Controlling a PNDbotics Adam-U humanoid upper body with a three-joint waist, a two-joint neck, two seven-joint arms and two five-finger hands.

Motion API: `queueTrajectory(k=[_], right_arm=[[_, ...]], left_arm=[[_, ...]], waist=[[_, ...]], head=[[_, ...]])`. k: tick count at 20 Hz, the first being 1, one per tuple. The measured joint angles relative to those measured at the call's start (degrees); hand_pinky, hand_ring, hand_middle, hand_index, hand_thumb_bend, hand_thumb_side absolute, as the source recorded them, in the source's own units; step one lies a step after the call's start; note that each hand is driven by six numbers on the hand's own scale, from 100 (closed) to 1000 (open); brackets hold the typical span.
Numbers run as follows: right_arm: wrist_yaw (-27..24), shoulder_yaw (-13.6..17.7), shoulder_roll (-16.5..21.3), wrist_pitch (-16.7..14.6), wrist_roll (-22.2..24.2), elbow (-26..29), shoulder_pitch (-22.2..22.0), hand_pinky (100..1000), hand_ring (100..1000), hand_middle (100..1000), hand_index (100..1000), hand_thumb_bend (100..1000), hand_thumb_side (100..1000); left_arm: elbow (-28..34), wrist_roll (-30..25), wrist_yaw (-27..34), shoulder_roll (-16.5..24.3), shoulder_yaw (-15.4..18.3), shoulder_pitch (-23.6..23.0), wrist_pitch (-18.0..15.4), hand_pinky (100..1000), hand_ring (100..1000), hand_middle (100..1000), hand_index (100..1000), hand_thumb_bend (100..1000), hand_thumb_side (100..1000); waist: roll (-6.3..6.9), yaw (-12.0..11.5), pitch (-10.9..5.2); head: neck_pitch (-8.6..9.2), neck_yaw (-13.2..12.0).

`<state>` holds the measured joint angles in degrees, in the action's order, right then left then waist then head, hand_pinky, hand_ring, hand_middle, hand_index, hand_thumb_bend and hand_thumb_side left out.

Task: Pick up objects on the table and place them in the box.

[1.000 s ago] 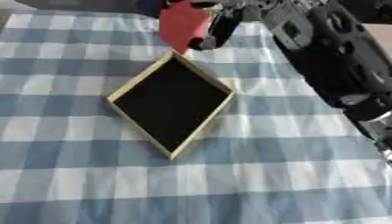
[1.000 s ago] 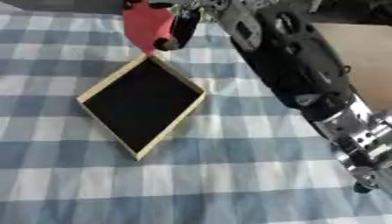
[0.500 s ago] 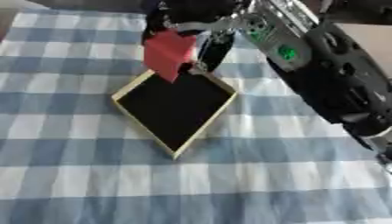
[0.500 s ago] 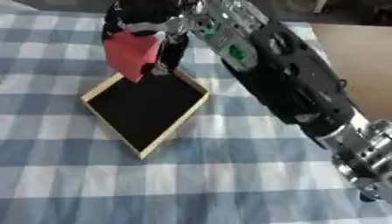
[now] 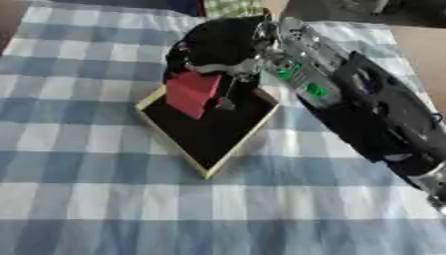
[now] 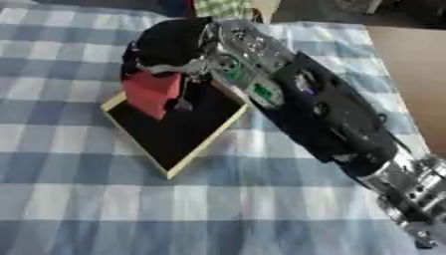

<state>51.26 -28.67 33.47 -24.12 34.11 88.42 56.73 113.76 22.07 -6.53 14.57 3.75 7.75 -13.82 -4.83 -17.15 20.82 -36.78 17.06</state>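
A red block (image 5: pixel 191 92) hangs over the far left part of the shallow wooden box (image 5: pixel 228 155), which has a black inside and lies cornerwise on the checked cloth. My right hand (image 5: pixel 213 47) comes in from the right and is shut on the block, fingers curled round its top. The block's lower end is close above the box floor; I cannot tell whether it touches. The hand hides the box's far corner. My left hand is in neither view.
The blue and white checked cloth (image 5: pixel 87 199) covers the table. My right arm (image 6: pixel 322 119) stretches from the lower right across to the box. A green checked thing (image 5: pixel 231 7) lies at the far edge.
My right hand has carried the red block from beyond the box's far corner down and toward me, over the box's inside. The camera has also tilted, shifting the whole picture.
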Motion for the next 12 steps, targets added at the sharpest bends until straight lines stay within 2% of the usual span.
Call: queueTrajectory(k=[3, 9, 12], right_arm=[[1.52, -0.15, -0.74, -0.60, -1.42, -2.14, -0.83, 736, 658, 621, 723, 100, 100], [3.37, 0.40, -1.96, -0.37, -4.07, -4.72, -2.23, 740, 664, 632, 730, 100, 100], [3.56, 0.47, -2.45, -0.60, -4.42, -5.14, -2.48, 782, 715, 694, 760, 100, 100]], left_arm=[[0.00, -0.08, 0.00, -0.05, -0.04, 0.02, 0.07, 694, 632, 579, 636, 100, 749], [0.00, -0.29, 0.00, -0.15, -0.31, 0.32, 0.28, 694, 632, 579, 635, 100, 752], [0.00, -0.32, 0.00, -0.57, -0.32, 0.35, 0.31, 694, 632, 579, 635, 100, 753]], waist=[[-0.08, -0.15, 0.17], [-0.29, -0.27, 0.78], [-0.43, -0.51, 0.85]], head=[[0.03, 0.04], [0.18, 0.13], [0.44, 0.16]])
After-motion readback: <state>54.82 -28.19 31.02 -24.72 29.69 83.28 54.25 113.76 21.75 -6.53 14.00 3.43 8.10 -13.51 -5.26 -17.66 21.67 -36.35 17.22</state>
